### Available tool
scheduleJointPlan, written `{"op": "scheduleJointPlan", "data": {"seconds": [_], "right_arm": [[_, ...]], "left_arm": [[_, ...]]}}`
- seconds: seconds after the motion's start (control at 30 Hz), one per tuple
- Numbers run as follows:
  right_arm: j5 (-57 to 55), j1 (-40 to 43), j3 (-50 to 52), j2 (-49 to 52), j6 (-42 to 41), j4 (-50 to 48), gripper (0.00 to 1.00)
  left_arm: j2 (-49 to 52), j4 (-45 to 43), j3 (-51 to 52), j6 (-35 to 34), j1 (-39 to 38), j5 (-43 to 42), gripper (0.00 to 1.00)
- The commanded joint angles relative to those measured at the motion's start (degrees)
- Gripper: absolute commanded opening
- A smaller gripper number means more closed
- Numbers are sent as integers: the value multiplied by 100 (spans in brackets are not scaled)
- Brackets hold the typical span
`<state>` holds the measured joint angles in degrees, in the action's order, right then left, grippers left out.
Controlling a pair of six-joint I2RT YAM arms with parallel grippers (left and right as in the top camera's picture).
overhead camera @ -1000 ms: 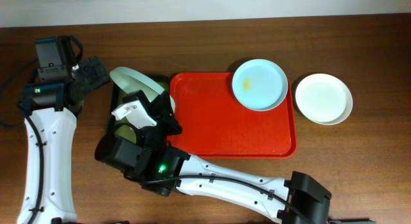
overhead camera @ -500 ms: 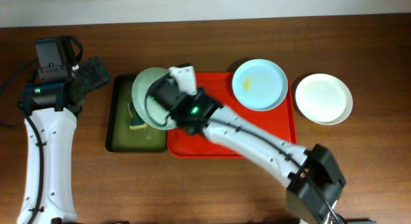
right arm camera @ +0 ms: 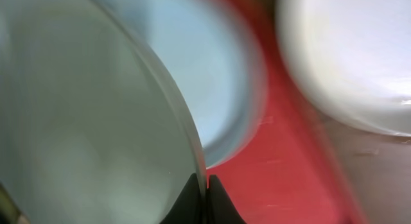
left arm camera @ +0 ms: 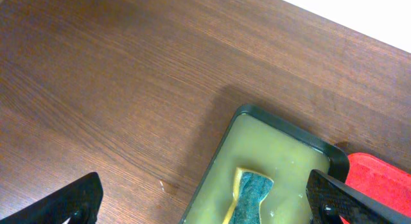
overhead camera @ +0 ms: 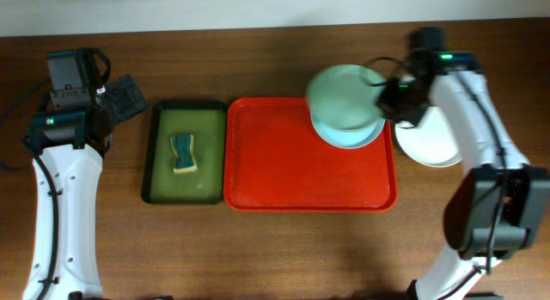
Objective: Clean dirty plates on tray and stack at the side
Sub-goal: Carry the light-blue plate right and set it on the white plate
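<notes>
My right gripper [overhead camera: 388, 98] [right arm camera: 205, 189] is shut on the rim of the mint-green plate [overhead camera: 342, 96] [right arm camera: 83, 115] and holds it in the air over the pale blue plate [overhead camera: 352, 137] [right arm camera: 212, 76]. The blue plate lies at the red tray's [overhead camera: 292, 162] [right arm camera: 282, 179] back right corner. The white plate [overhead camera: 438, 145] [right arm camera: 347, 51] lies on the table right of the tray, partly under my right arm. My left gripper [left arm camera: 205, 205] is open and empty, above the table beside the green basin's left edge.
A dark green basin [overhead camera: 159, 154] [left arm camera: 282, 131] stands left of the tray with a blue-and-yellow sponge [overhead camera: 183, 154] [left arm camera: 250, 198] in it. Bare wooden table lies in front of the tray and basin.
My right gripper has carried the mint-green plate from over the basin, across the tray to the right, to above the blue plate. The sponge in the basin is uncovered. The left arm has not moved.
</notes>
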<state>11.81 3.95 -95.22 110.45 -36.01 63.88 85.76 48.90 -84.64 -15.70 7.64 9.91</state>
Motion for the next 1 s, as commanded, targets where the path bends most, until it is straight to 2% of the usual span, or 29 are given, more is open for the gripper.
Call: {"op": "scheduleJointPlan", "data": {"seconds": [0.0, 0.13, 0.23, 0.4, 0.6, 0.63, 0.73, 0.8, 0.97], "right_arm": [[125, 1016, 17, -133, 555, 400, 4], [24, 2087, 17, -133, 1224, 894, 4], [-581, 2433, 20, -133, 1224, 1054, 4], [-1062, 2483, 238, -133, 1217, 874, 4], [-1062, 2485, 1045, -133, 1200, 17, 4], [-1062, 2485, 1080, -133, 1202, -52, 13], [-1027, 2483, 1080, -133, 1388, -70, 63], [-933, 2417, 1078, -136, 1786, -68, 70], [-955, 1873, 721, -136, 1928, 289, 71]], "left_arm": [[-22, 4, 15, -55, 4, 42, 99], [-22, 4, 15, -55, 4, 42, 99], [-22, 4, 15, -55, 4, 42, 99], [-22, 4, 15, -55, 4, 42, 99], [-22, 4, 15, -55, 4, 42, 99], [-22, 4, 15, -55, 4, 42, 99], [-22, 4, 15, -55, 4, 42, 99], [-22, 4, 15, -55, 4, 42, 100], [-22, 4, 15, -55, 4, 42, 99]]}}
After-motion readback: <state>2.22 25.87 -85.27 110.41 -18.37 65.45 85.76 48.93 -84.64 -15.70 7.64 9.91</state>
